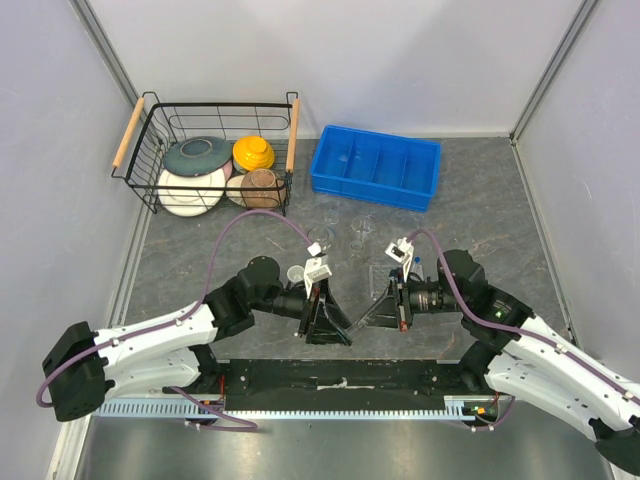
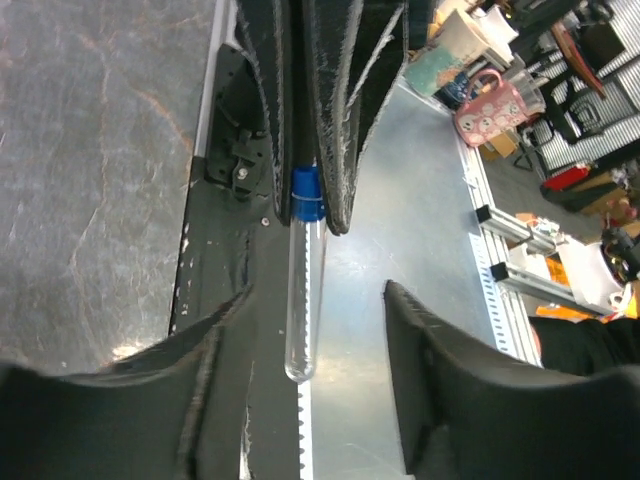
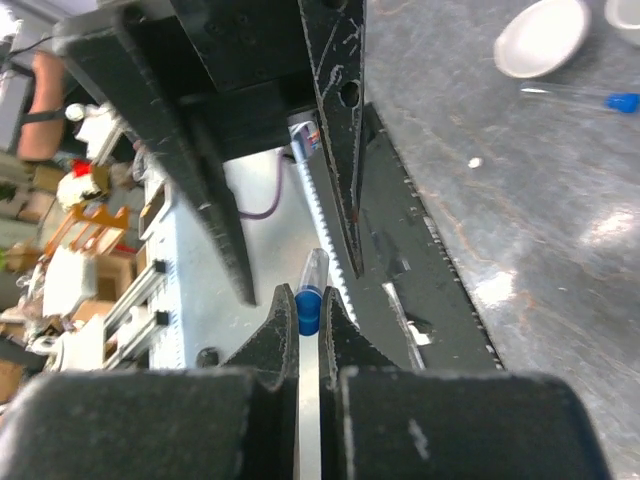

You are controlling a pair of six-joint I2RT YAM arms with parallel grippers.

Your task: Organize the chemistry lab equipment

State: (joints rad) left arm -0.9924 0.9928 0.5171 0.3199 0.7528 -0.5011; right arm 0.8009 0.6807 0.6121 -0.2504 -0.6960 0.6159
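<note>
A clear test tube (image 2: 303,290) with a blue cap (image 3: 308,310) is held level between the two arms, above the near edge of the table. My right gripper (image 3: 307,292) is shut on the cap; it also shows at the top of the left wrist view (image 2: 312,215). My left gripper (image 2: 318,290) is open, its jaws standing either side of the tube's round end without touching it. In the top view the left gripper (image 1: 325,320) and the right gripper (image 1: 375,315) meet tip to tip. Small clear beakers (image 1: 330,212) (image 1: 362,228) stand behind them.
A blue divided bin (image 1: 377,165) is at the back centre. A wire basket (image 1: 150,125) with coloured bowls and plates is at the back left. A second blue-capped tube (image 3: 580,97) lies on the table beside the right arm, and a white round dish beside the left arm.
</note>
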